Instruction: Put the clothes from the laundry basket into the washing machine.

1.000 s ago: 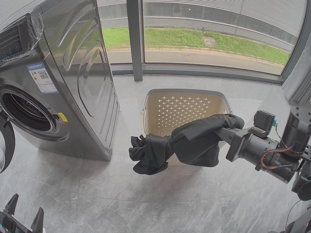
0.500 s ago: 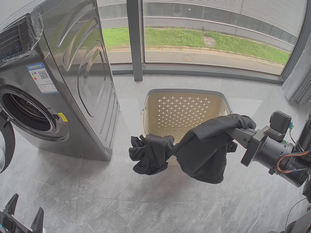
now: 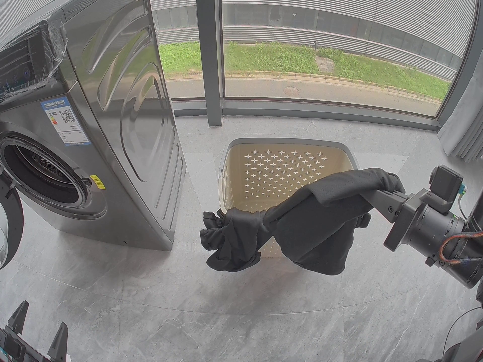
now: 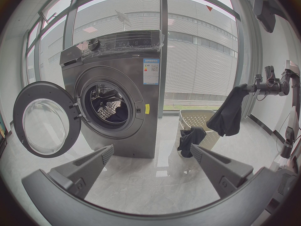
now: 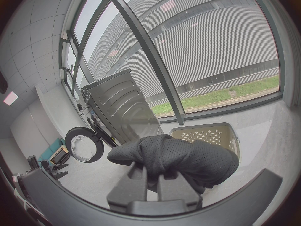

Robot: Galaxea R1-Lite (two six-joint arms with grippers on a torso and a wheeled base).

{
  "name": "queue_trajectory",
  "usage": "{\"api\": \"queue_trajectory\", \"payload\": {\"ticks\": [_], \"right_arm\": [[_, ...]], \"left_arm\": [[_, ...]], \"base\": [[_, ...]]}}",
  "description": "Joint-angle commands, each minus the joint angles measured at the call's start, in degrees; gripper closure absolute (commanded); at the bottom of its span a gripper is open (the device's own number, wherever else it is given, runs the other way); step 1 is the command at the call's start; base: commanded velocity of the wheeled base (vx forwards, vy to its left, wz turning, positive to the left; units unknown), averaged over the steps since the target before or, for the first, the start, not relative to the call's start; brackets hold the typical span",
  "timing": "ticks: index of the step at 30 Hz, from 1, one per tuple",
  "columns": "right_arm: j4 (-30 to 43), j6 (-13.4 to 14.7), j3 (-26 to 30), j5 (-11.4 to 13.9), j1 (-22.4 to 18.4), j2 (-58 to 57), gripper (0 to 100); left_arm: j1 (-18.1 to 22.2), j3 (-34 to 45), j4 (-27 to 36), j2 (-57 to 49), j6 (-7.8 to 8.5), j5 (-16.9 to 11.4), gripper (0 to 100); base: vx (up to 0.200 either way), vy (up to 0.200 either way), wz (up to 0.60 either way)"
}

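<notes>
My right gripper point(image 3: 383, 197) is shut on a dark grey garment point(image 3: 322, 217), holding it in the air over the near right side of the beige laundry basket point(image 3: 261, 169). Another dark garment point(image 4: 227, 115) hangs bunched over the basket's near left rim point(image 4: 188, 118). The grey washing machine point(image 3: 85, 106) stands at the left with its round door point(image 4: 45, 120) swung open and cloth inside the drum point(image 4: 109, 105). My left gripper point(image 4: 150, 160) hangs open and low, facing the machine. The mesh fabric point(image 5: 175, 157) is pinched between the right fingers point(image 5: 178, 185).
A large window with a grey post point(image 3: 209, 51) runs behind the basket. A pale curtain point(image 3: 465, 121) hangs at the far right. Grey tiled floor point(image 3: 226, 312) stretches open between the machine and me.
My right gripper has pulled back to the right and slightly up, lifting the garment and moving it away from the other garment on the basket's rim. The left arm has stayed put.
</notes>
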Motion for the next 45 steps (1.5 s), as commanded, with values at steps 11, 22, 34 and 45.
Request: {"api": "queue_trajectory", "payload": {"ticks": [11, 22, 34, 45], "right_arm": [[-0.22, -0.88, 0.96, -1.77, 0.2, -0.93, 100], [0.04, -0.97, 1.31, -1.77, 0.2, -0.67, 100], [-0.49, -0.97, 1.14, -1.59, 0.56, 0.04, 100], [-0.58, -0.97, 1.22, -1.42, 0.29, 0.74, 100]], "left_arm": [[0.0, 0.75, -0.1, -0.93, -0.39, 0.14, 0], [0.0, 0.84, -0.27, -0.93, -0.74, 0.23, 0], [-0.09, 0.84, -0.27, -0.93, -1.35, 0.32, 0], [0.0, 0.84, -0.27, -0.93, -1.09, 0.32, 0]], "base": [[-0.055, 0.0, 0.0], [-0.2, 0.0, 0.0], [-0.017, 0.083, 0.0], [0.0, 0.2, 0.0]]}}
